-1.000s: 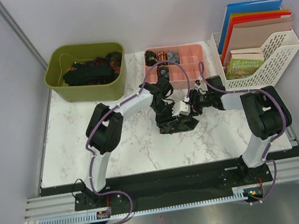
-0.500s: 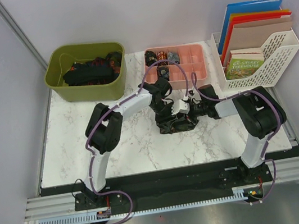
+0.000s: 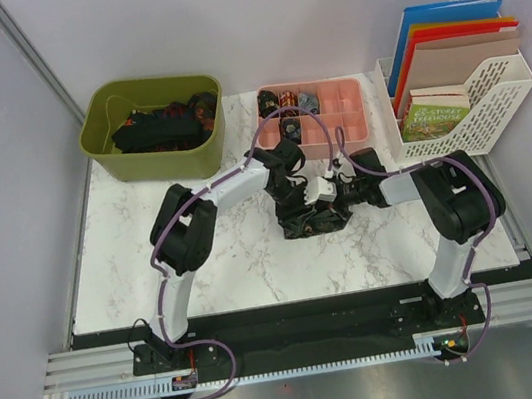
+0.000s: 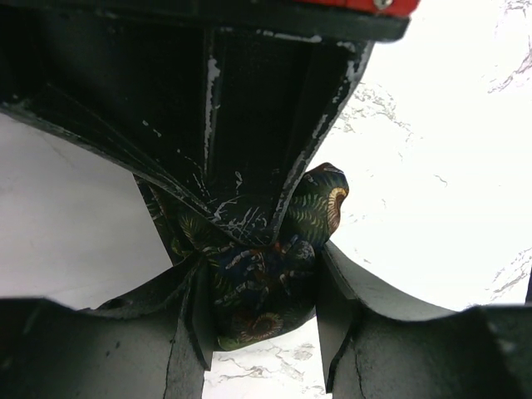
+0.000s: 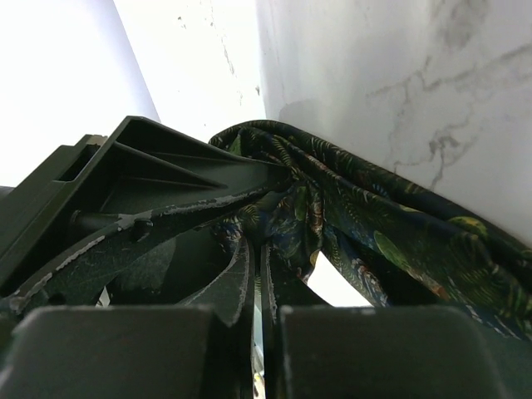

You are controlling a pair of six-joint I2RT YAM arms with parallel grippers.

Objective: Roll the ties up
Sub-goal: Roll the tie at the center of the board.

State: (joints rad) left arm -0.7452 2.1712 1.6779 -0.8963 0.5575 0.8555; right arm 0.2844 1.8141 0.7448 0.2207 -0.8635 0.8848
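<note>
A dark necktie (image 3: 312, 219) with a fine green and brown leaf pattern lies bunched in a loose heap on the marble table (image 3: 157, 277), just in front of the pink divided tray (image 3: 356, 130), on the side nearer the robot's bases. Both arms meet over the heap. The left gripper (image 4: 264, 274) has a thick wad of the fabric wedged between its two fingers, which press on it from both sides. The right gripper (image 5: 258, 249) has its fingers drawn together, and appears to pinch a thin fold of the same tie at its tips.

A few rolled ties (image 3: 284, 106) sit in the tray's back compartments. A green bin (image 3: 106, 149) of more dark fabric stands left of the tray, and a white file rack (image 3: 495, 108) stands right of it.

The likely risks are these. The right gripper's thin pinch could slip free. The wad looks crumpled rather than evenly wound, so a turn could tangle it. The grippers sit very close together and could knock each other.
</note>
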